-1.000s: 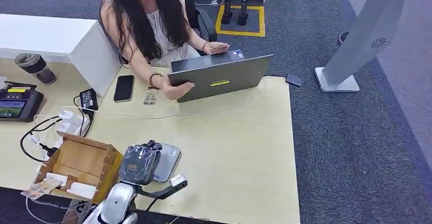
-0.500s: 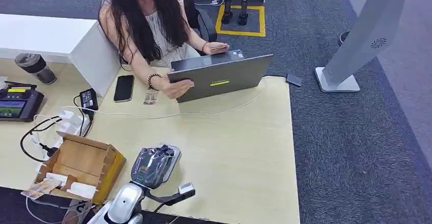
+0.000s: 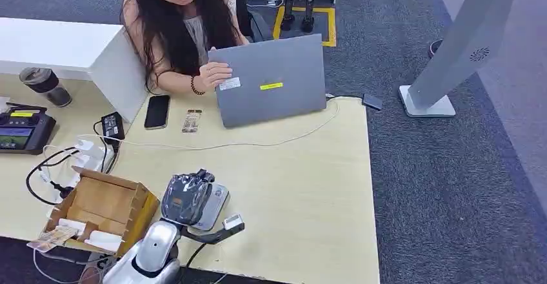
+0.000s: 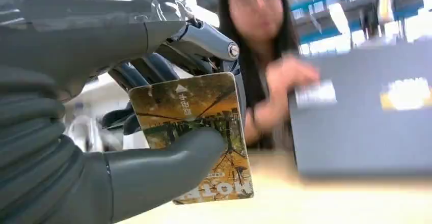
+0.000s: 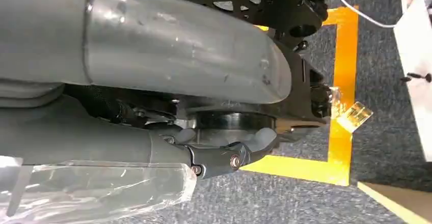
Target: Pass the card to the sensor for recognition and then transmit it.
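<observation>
Over the grey sensor (image 3: 213, 205), my left hand (image 3: 187, 197) has drifted back, still pinching the card (image 4: 196, 132); the person (image 3: 177, 22) has raised the laptop (image 3: 271, 81) lid, so handover looks near.

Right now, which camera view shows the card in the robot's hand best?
The left wrist view: the card is close, its printed face readable, pinched by the left hand. In the head view that hand covers it over the sensor. The right wrist view looks at the floor.

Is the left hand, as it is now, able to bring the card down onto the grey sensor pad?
Probably yes. The left hand pinches the card and hangs right over the sensor pad, with nothing seen between them. The wooden box stands beside it, out of the way.
</observation>
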`<state>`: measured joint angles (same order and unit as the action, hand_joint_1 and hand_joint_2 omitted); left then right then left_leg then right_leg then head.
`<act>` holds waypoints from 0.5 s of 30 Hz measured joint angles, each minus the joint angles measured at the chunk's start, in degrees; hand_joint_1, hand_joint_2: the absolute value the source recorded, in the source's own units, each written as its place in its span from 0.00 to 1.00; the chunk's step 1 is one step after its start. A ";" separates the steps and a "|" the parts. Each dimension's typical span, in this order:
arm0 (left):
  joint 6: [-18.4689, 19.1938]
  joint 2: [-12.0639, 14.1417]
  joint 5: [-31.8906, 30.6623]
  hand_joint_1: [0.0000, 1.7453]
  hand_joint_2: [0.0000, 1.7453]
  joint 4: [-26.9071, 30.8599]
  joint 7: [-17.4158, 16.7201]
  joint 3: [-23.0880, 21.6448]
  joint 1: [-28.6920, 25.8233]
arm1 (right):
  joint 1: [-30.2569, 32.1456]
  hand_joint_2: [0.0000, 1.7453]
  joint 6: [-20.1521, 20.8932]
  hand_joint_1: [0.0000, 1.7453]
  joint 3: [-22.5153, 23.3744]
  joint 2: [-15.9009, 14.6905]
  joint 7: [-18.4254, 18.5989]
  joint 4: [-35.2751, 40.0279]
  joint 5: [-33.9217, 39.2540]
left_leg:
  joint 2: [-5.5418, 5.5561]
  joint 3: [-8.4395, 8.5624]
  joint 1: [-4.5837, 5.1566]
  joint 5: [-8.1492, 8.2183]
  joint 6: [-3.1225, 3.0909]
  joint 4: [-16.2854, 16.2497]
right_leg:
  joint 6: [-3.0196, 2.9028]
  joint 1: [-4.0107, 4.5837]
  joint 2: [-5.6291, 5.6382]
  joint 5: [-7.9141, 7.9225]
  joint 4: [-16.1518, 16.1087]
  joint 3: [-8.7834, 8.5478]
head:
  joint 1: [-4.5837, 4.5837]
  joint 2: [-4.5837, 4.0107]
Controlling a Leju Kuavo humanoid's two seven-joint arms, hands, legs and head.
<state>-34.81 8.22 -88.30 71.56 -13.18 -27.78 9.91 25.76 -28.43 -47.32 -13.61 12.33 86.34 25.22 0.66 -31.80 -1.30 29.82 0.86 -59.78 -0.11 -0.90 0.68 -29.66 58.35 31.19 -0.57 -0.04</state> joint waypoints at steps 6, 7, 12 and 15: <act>-3.28 0.99 0.90 1.00 1.00 -0.89 2.34 3.17 9.38 | -3.65 0.00 0.02 0.00 -4.20 -1.49 -3.87 -2.93 5.43 | -0.05 0.03 -0.01 -0.07 0.05 0.00 | -0.02 0.01 0.08 0.09 0.03 -0.01 | 0.00 0.00; -3.44 1.03 0.88 1.00 1.00 -0.98 2.34 3.37 9.93 | -4.02 0.00 0.00 0.00 -4.60 -1.66 -3.98 -3.22 5.58 | -0.06 0.03 -0.01 -0.07 0.05 0.00 | -0.02 0.01 0.09 0.10 0.03 -0.01 | 0.00 0.00; -4.64 1.55 -0.09 1.00 1.00 -3.36 1.70 4.70 14.58 | -6.98 0.00 0.00 0.00 -7.71 -2.14 -6.19 -5.57 8.85 | -0.03 0.19 -0.06 -0.20 0.00 -0.06 | -0.06 0.05 0.08 0.19 0.04 0.21 | -0.04 0.00; -4.62 2.06 0.26 1.00 1.00 -7.14 2.78 5.92 19.96 | -9.54 0.00 0.02 0.00 -10.32 -2.21 -8.27 -7.68 12.64 | -0.08 0.20 -0.05 -0.24 0.04 -0.05 | -0.08 0.05 0.10 0.23 0.06 0.19 | 0.00 0.00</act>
<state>-39.43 10.27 -88.04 64.42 -10.40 -21.86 29.87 16.22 -28.41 -57.64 -15.82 4.06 78.66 37.86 0.58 -31.60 -1.36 29.58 0.91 -59.83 -0.19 -0.85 0.78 -29.42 58.41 31.39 -0.57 -0.04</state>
